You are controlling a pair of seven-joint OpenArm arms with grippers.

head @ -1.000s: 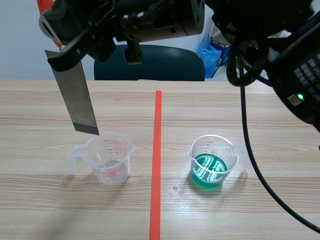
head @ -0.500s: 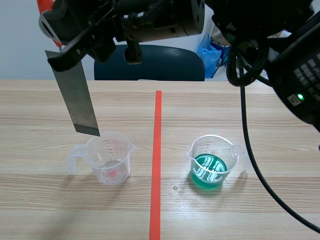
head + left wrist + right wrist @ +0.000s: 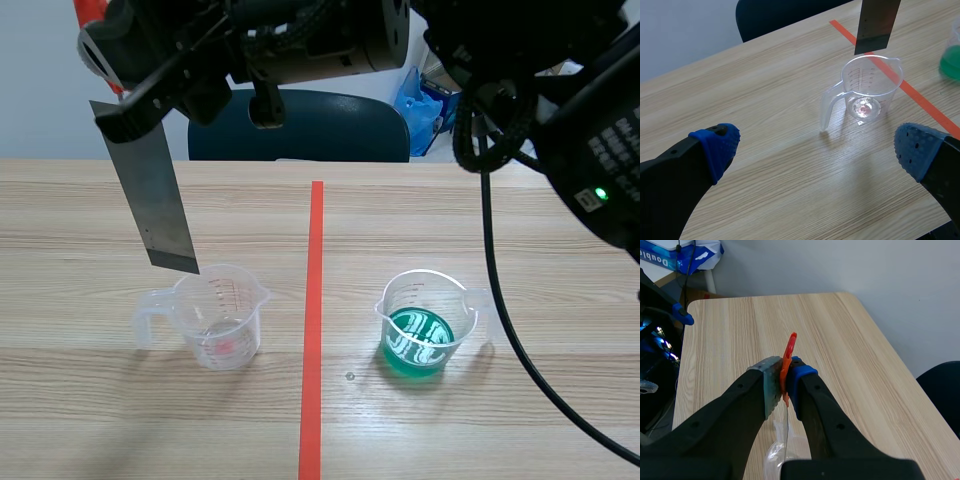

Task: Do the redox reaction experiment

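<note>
Right claw (image 3: 784, 375), its arm reaching across from the right, clenched on a grey metal strip (image 3: 155, 195) with an orange piece (image 3: 789, 352) beside it; the strip hangs tilted, its lower end close above the clear cup (image 3: 218, 318), which shows a reddish spot at its bottom. Left claw (image 3: 817, 147) released, fingers wide, clear cup ahead of it. Green cup (image 3: 425, 325) stands on the desk (image 3: 100, 420), well apart from the clear cup, across the tape line (image 3: 314, 300).

Wooden table (image 3: 500, 205) with clear cup (image 3: 215, 318) and green-liquid cup (image 3: 427, 322)
</note>
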